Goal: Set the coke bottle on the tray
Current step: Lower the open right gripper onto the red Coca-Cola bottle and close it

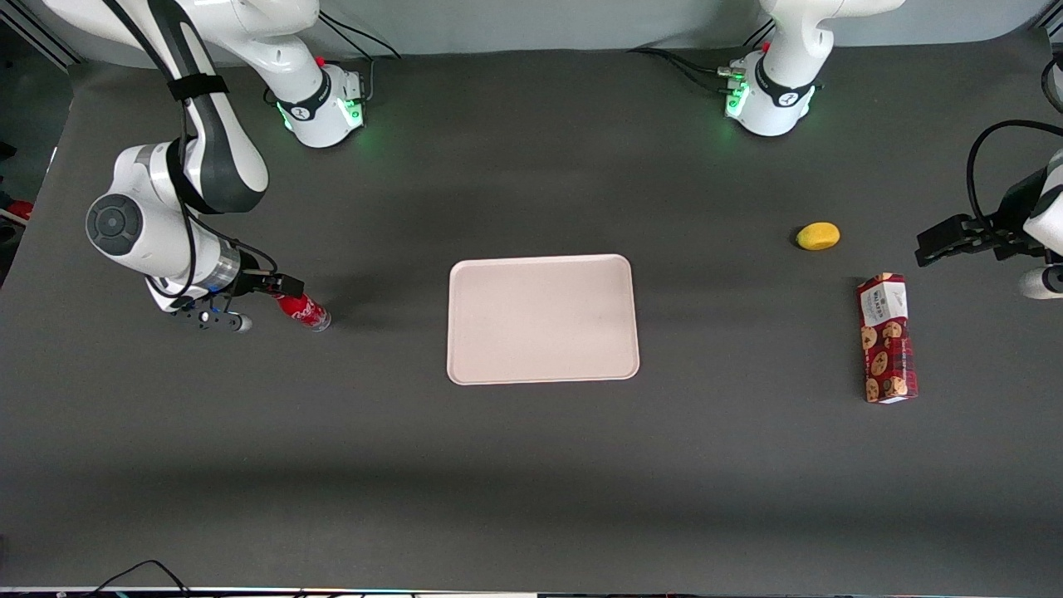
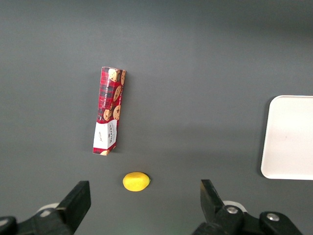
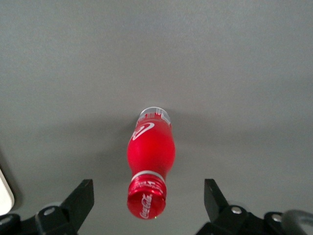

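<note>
Step in hand: the reach; I am closing in on the coke bottle (image 1: pixel 302 310), and by my reading nothing is gripped yet

My claw: the gripper (image 1: pixel 267 287) sits at the left of the front frame, right at the bottle's cap end; in my wrist view my two fingers (image 3: pixel 79 201) stand spread wide, with the cap between them and daylight on either side, so the claw is released and empty

Bottle: at the left of the front frame, beside my wrist, well apart from the tray; it looks tilted in the front view, cap toward me and clear base away, though I cannot say for sure whether it stands upright or leans

Tray: the tray (image 1: pixel 543 318) lies flat at the centre of the front frame, nothing on it; a sliver of its rim (image 3: pixel 5 193) shows at the edge of my wrist view

Other things: a cookie box (image 1: pixel 887 338) and a yellow lemon-like fruit (image 1: pixel 818 236) at the right of the front frame, toward the parked arm's end of the table, out of my way

Next move calls for: easing down until the neck or cap sits squarely between my fingers, then closing gently on that slim, smooth body; after that a lift high enough to clear the low rim, a carry sideways to the tray, and a careful set-down

Risk, as I judge it: a small light bottle may tip if a finger nudges it before both close
</note>
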You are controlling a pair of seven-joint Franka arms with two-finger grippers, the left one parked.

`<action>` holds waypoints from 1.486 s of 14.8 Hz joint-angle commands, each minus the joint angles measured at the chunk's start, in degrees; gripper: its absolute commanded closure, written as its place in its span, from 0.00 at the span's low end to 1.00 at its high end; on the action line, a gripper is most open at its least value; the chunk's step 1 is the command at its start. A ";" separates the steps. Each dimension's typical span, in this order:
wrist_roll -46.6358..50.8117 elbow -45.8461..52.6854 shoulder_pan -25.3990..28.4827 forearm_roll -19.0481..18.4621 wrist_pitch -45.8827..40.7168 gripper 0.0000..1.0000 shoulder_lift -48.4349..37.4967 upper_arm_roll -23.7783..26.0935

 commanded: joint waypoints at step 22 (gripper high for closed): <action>1.53 25.72 0.61 -1.60 -27.26 1.00 -4.30 5.76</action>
